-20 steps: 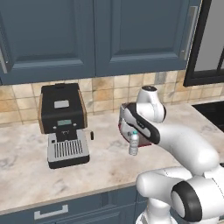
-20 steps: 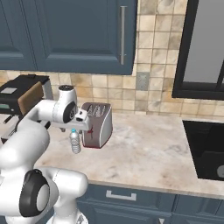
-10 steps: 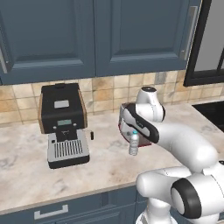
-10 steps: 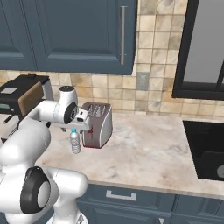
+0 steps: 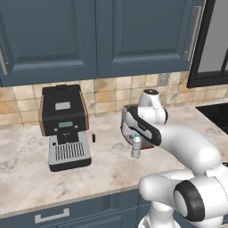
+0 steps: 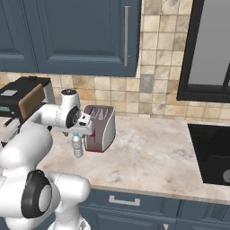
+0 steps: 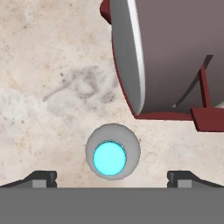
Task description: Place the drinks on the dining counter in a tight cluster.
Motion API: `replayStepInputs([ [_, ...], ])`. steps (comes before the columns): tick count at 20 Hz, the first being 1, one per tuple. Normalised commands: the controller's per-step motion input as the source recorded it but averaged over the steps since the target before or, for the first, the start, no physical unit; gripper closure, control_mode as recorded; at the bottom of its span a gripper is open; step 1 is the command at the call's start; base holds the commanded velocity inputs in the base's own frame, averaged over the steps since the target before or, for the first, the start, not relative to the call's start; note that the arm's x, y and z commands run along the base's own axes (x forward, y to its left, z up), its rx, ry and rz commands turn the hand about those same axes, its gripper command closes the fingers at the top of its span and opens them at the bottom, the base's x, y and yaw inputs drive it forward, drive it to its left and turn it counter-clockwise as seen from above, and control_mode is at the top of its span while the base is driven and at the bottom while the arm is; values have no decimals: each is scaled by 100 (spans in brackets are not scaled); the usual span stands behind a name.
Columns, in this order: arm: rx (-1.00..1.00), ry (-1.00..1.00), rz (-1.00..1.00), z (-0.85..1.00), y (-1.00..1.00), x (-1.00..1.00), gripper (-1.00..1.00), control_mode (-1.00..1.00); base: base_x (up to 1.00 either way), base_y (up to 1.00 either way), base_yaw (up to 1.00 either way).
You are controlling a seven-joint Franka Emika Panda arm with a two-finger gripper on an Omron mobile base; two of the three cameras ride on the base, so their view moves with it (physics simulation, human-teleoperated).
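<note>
The pincer [image 7: 112,177] hangs released, its two dark fingertips [image 7: 40,177] spread wide on either side of a small clear water bottle [image 7: 112,151] seen from straight above. The bottle shows a bright blue cap ringed by a pale grey shoulder; from the base views it is slim, transparent and upright [image 5: 136,145], standing on the beige marbled counter [image 5: 26,178] below the hand, not touched by either tip. Just beside it sits a silver toaster [image 6: 100,127] with a dark red base, its curved metal side close to the bottle but apart from it. Farther along the counter stands a black coffee machine [image 5: 65,126] against the tan tile backsplash [image 5: 104,90], under dark blue cabinets [image 5: 89,35].
</note>
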Motion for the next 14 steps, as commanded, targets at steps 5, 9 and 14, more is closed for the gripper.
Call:
replayStepInputs([
  [5,0,0,0,-17,0,0,-100,-100,0,0,0],
  [9,0,0,0,-1,0,4,-100,-100,0,0,0],
  [14,0,0,0,0,0,10,-100,-100,0,0,0],
])
